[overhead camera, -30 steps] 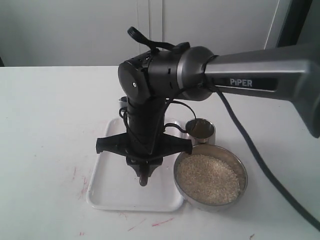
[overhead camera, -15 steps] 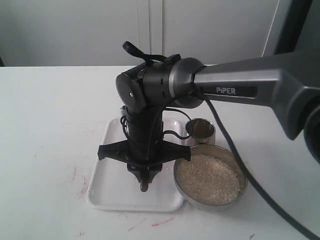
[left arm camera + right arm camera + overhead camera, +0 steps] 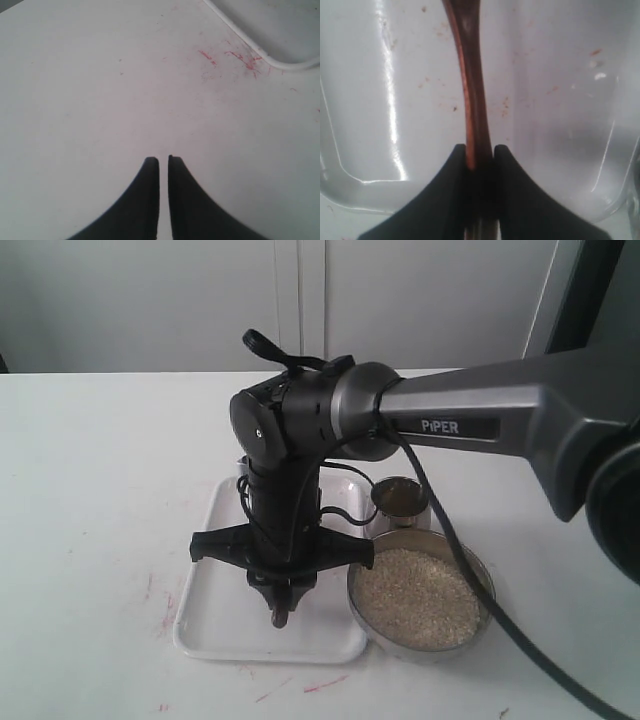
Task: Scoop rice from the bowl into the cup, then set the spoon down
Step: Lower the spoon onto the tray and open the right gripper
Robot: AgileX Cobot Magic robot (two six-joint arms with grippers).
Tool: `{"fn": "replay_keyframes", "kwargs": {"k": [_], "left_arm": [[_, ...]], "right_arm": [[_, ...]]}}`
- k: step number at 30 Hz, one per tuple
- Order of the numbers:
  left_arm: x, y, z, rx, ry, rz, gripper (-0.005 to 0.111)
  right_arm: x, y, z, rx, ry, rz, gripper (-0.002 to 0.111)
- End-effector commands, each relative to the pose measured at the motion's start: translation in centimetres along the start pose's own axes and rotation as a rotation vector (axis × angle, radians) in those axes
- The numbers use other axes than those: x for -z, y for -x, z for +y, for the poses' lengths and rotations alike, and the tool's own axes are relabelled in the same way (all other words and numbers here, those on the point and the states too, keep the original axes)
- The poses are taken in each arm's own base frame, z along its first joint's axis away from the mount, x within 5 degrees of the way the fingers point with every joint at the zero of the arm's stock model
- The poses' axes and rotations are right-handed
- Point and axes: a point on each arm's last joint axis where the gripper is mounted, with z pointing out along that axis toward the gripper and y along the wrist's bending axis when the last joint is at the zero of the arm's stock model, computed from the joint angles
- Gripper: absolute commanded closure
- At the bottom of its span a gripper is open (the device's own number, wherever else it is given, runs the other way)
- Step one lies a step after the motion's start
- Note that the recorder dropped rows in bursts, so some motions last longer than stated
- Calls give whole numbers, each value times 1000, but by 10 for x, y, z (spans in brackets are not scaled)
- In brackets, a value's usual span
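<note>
Spoon (image 3: 471, 90) gripped between right fingers (image 3: 454, 170), over white tray (image 3: 555, 115)

Right arm (image 3: 480, 425) reaches across, wrist (image 3: 290, 425) bent downward; right claw (image 3: 283, 616) clamped on the spoon (image 3: 470, 75) handle. Left claw (image 3: 160, 159) nearly closed, slim gap.

One bowl (image 3: 422, 651) of rice (image 3: 415, 595), one cup (image 3: 396, 502), one spoon (image 3: 472, 100), one tray (image 3: 215, 625).
</note>
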Motion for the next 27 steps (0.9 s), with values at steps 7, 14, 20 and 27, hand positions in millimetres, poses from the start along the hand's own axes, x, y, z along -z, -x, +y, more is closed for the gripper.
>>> {"fn": "replay_keyframes", "kwargs": {"k": [7,14,20,27], "left_arm": [[-1,-7,-2,9,-21,55,92],[-1,-7,-2,9,-21,55,92],[-1,-7,-2,9,-21,55,92],[-1,-7,-2,9,-21,55,92]], "right_arm": [[2,0,0,3,-9,9,89],[2,3,3,3,23,-23,88],[2,3,3,31,26,-34,79],[12,3,3,53,45,-49,78]]}}
